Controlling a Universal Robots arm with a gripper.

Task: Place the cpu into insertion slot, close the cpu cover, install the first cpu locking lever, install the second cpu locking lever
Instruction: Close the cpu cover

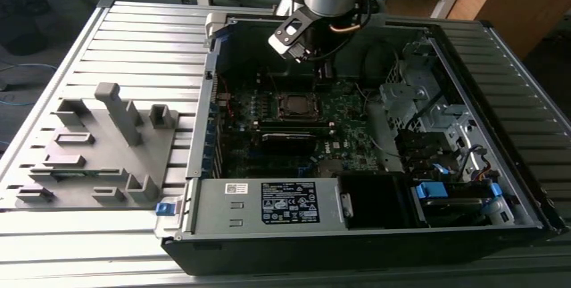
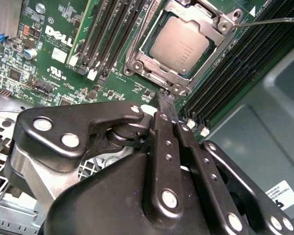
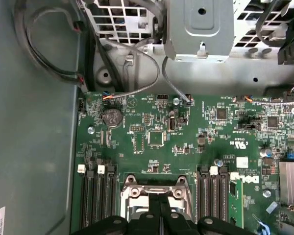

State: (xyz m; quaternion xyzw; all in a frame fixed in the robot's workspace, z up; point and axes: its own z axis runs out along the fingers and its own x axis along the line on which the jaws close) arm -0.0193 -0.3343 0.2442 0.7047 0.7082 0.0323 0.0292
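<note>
Down at socket on green motherboard [image 2: 54,58]: find dull silvery-grey square cpu [image 2: 180,45] already seated in dark square insertion slot [image 2: 147,51], thin silvery window-frame cpu cover [image 2: 154,68] apparently lowered over its edges. Judge levers undone; note thin wire lever [image 2: 279,20] sticking free. Read black two-finger tool [image 2: 166,98] as pinched together, empty, just beside socket.

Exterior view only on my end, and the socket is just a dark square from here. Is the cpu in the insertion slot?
Observer: Yes. In the second wrist view the cpu lies flat in the insertion slot, silvery face up.
Operator: Cover?
Observer: The cpu cover looks down, framing the chip's edges.
Operator: Gripper?
Observer: The gripper is shut, with its tips close by one side of the socket. I cannot tell whether they touch anything.
</note>
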